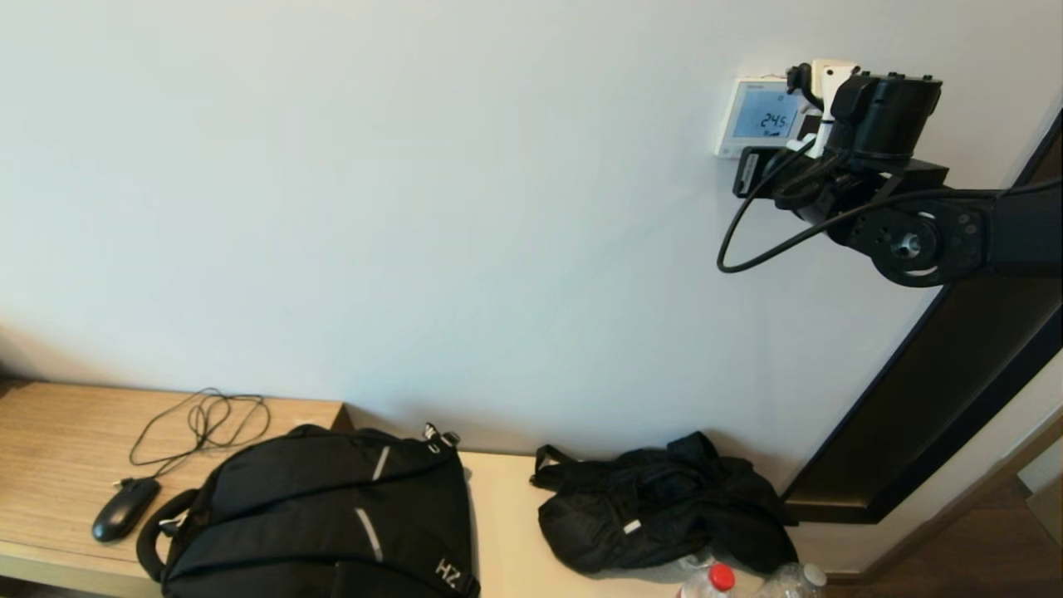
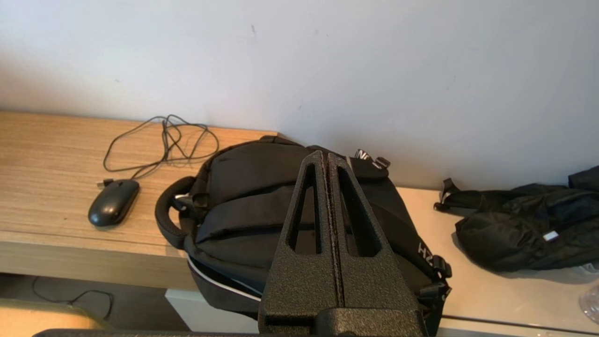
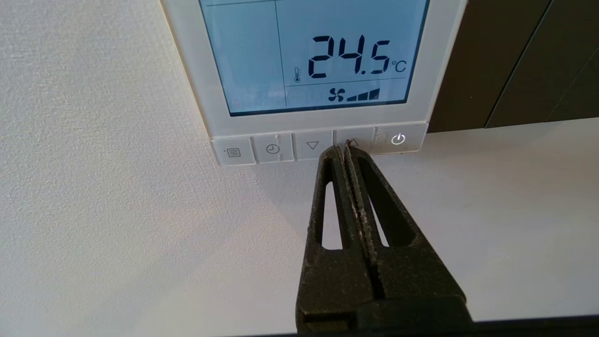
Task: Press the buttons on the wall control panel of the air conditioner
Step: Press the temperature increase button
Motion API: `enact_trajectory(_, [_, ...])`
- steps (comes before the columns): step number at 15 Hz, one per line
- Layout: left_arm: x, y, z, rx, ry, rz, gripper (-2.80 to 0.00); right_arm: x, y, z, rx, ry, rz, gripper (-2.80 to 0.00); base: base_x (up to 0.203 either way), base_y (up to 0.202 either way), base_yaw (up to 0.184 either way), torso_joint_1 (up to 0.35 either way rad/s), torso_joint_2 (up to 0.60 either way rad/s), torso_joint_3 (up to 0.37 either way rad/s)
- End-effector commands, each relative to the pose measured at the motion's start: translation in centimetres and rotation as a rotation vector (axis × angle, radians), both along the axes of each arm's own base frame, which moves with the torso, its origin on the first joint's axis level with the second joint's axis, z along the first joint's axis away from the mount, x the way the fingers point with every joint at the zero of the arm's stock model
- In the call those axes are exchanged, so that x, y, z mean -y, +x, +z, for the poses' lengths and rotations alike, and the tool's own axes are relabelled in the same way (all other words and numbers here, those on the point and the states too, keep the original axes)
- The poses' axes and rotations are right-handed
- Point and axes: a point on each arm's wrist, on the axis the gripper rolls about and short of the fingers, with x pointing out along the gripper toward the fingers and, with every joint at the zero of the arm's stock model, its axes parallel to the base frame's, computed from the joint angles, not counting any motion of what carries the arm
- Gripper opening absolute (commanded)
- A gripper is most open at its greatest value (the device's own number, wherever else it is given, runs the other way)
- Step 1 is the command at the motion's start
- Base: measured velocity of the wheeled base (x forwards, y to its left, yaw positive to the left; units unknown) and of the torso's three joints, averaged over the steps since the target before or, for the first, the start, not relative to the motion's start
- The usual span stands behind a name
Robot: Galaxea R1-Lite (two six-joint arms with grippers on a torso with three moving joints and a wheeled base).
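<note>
The white wall control panel (image 1: 760,116) hangs high on the wall, its blue screen (image 3: 309,51) reading 24.5 °C. Along its lower edge runs a row of buttons: menu (image 3: 233,152), clock (image 3: 273,149), down arrow (image 3: 312,145), up arrow (image 3: 355,140) and power (image 3: 398,138). My right gripper (image 3: 342,148) is shut, its tips at the up-arrow button, partly covering it. In the head view the right arm (image 1: 880,166) reaches to the panel's lower right. My left gripper (image 2: 326,157) is shut and empty, parked above a black backpack.
A black backpack (image 1: 324,515), a black mouse (image 1: 124,508) with its cable, a crumpled black bag (image 1: 664,511) and bottles (image 1: 710,581) lie on the wooden bench (image 1: 58,432) and the cream-white surface to its right below. A dark door frame (image 1: 938,390) runs right of the panel.
</note>
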Motion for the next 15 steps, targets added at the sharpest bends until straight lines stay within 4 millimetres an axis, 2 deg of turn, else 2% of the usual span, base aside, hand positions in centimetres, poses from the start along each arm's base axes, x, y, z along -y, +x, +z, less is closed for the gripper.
enact_trajectory(1, [0.00, 0.00, 0.00, 0.000, -0.001, 0.001, -2.80, 0.02, 0.18, -0.08, 0.001, 0.000, -0.002, -2.80, 0.000, 0.000, 0.000, 0.000, 0.00, 0.000])
enact_trajectory(9, [0.00, 0.00, 0.00, 0.000, -0.001, 0.001, -2.80, 0.06, 0.29, -0.05, 0.003, 0.000, -0.003, -2.80, 0.000, 0.000, 0.000, 0.000, 0.00, 0.000])
enact_trajectory(15, [0.00, 0.00, 0.00, 0.000, -0.001, 0.001, -2.80, -0.09, -0.48, -0.06, -0.005, -0.010, 0.003, -2.80, 0.000, 0.000, 0.000, 0.000, 0.00, 0.000])
